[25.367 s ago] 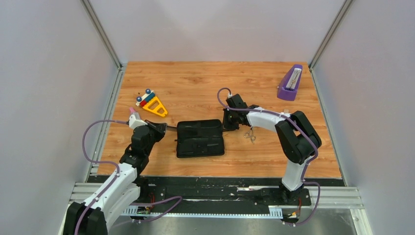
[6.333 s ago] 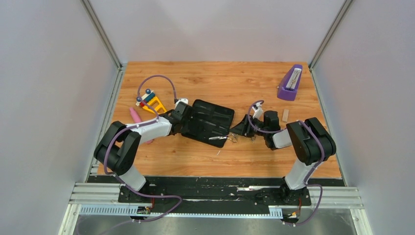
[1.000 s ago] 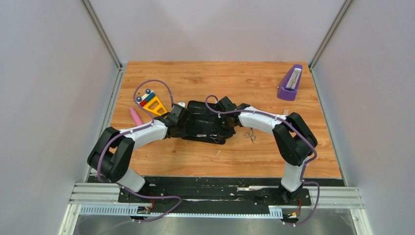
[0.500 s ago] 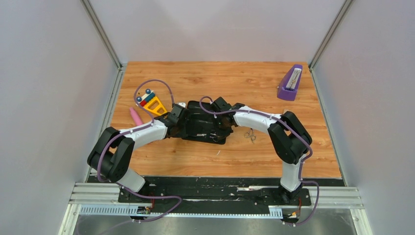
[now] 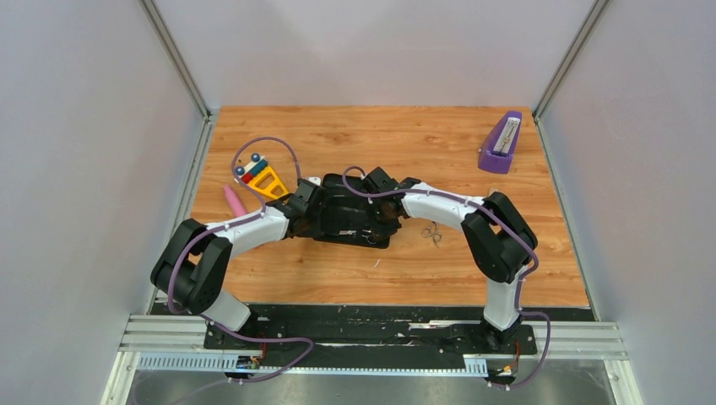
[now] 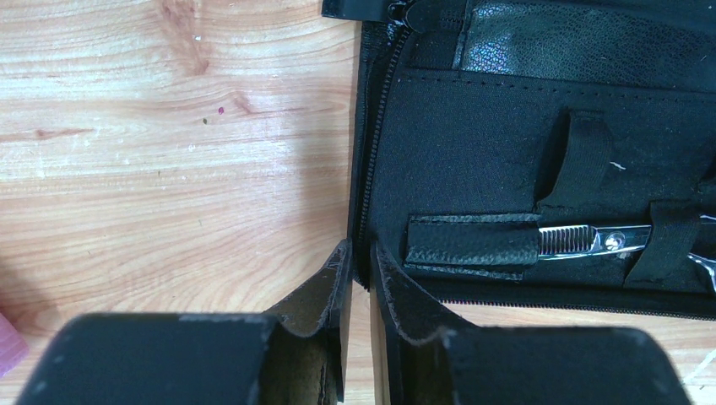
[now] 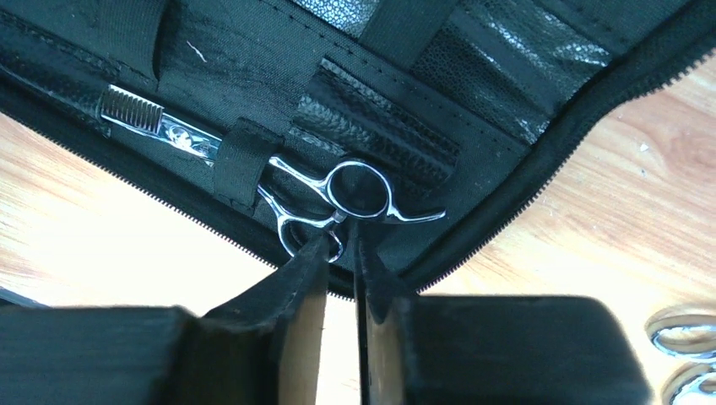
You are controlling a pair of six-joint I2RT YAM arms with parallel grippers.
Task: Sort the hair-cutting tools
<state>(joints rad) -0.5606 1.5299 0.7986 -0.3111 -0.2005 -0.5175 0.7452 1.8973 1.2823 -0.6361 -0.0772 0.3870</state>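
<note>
The black zip case [image 5: 342,213] lies open at the table's middle. One pair of silver scissors [image 7: 338,198] is tucked under an elastic strap inside it, and its serrated blade shows in the left wrist view [image 6: 583,240]. My right gripper [image 7: 339,240] sits at the case's near edge, its jaws closed to a narrow gap on the scissors' finger rings. My left gripper [image 6: 361,268] is shut on the case's zippered left edge [image 6: 365,169]. The second pair of scissors [image 5: 432,232] lies on the wood right of the case and shows in the right wrist view [image 7: 686,346]. No comb is in view.
A pink tube [image 5: 232,200] and a yellow toy [image 5: 262,179] lie left of the case. A purple object [image 5: 500,143] stands at the far right. A small white scrap [image 5: 377,263] lies on the wood in front of the case.
Over the last second my right gripper slid a little left over the case. The left gripper and the case stayed put. Earlier, the scissors lay loose at the case's edge.
</note>
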